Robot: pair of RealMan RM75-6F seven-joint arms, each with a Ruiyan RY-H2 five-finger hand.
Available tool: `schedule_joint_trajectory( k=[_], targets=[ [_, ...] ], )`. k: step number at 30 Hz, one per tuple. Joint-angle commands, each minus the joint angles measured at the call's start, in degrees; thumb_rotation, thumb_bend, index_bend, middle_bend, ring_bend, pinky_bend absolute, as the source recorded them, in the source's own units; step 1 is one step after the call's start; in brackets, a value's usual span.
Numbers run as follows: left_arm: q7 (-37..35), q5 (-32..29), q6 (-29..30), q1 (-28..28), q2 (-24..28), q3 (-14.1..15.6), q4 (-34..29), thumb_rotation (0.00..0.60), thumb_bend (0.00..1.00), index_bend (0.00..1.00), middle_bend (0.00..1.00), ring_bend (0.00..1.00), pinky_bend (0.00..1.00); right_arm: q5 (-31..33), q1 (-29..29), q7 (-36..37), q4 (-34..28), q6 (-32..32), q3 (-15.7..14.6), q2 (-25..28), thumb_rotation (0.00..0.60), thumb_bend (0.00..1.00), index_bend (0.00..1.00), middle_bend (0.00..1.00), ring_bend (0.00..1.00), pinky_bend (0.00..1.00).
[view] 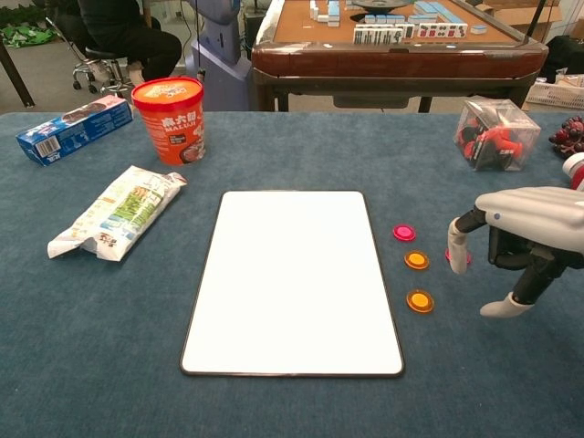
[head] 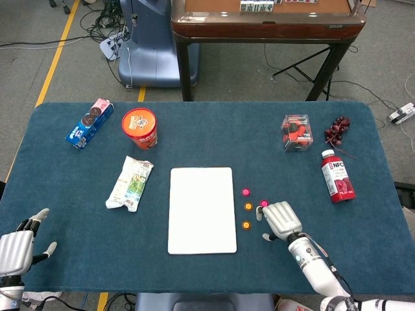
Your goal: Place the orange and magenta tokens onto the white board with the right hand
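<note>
A white board [head: 201, 210] [view: 292, 281] lies flat at the table's middle. Right of it lie two orange tokens [head: 248, 207] [view: 417, 260], the nearer one [head: 246, 225] [view: 420, 300], and a magenta token [head: 246, 192] [view: 404, 233]. A second magenta token [head: 264, 203] [view: 466, 259] is partly hidden behind a fingertip [view: 455, 245] of my right hand [head: 280, 220] [view: 529, 230]. That hand hovers just right of the tokens, fingers apart and pointing down, holding nothing. I cannot tell if the fingertip touches the token. My left hand [head: 16, 249] hovers at the near left corner, fingers spread, empty.
A snack packet [head: 131, 183], an orange noodle cup [head: 140, 127] and a blue cookie box [head: 89, 123] lie left of the board. A clear box [head: 296, 132], dark grapes [head: 337, 131] and a red juice bottle [head: 337, 176] lie at the right.
</note>
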Motion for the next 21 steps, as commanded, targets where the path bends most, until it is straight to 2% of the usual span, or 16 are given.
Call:
schedule_joint_trajectory(
  k=[1, 21],
  targets=[
    [-0.2, -0.1, 0.0, 0.1, -0.1, 0.0, 0.2, 0.6, 0.24, 0.2, 0.3, 0.3, 0.64, 1.6, 1.1, -0.3, 1.2, -0.2, 0.0, -1.3, 0.6, 0.01, 0.46, 1.0, 1.0, 1.0],
    [-1.1, -0.1, 0.0, 0.7, -1.0, 0.2, 1.5, 0.6, 0.24, 0.2, 0.3, 0.3, 0.64, 9.4, 6.8, -2.3, 4.3, -0.6, -0.1, -5.6, 0.6, 0.05, 0.47, 1.0, 1.0, 1.0]
  ],
)
